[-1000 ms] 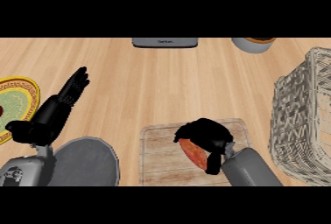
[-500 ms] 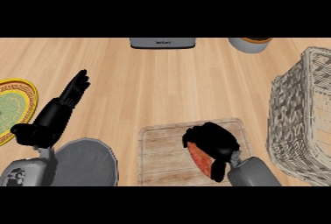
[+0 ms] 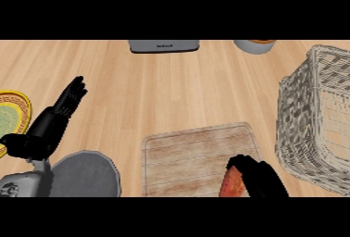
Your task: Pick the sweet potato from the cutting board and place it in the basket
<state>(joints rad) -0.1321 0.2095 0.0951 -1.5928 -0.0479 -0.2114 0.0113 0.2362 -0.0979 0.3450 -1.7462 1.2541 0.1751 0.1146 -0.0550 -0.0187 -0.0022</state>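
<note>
With the right hand (image 3: 258, 178) curled round the sweet potato (image 3: 232, 184) at the near right corner of the cutting board (image 3: 191, 157) and the left hand (image 3: 44, 132) resting straight-fingered, the sweet potato was judged stiff, moderately heavy and tapered, best clasped about its thick middle.

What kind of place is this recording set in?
Most likely a kitchen counter: a wooden top carrying a cutting board, a sweet potato and a woven basket.
</note>
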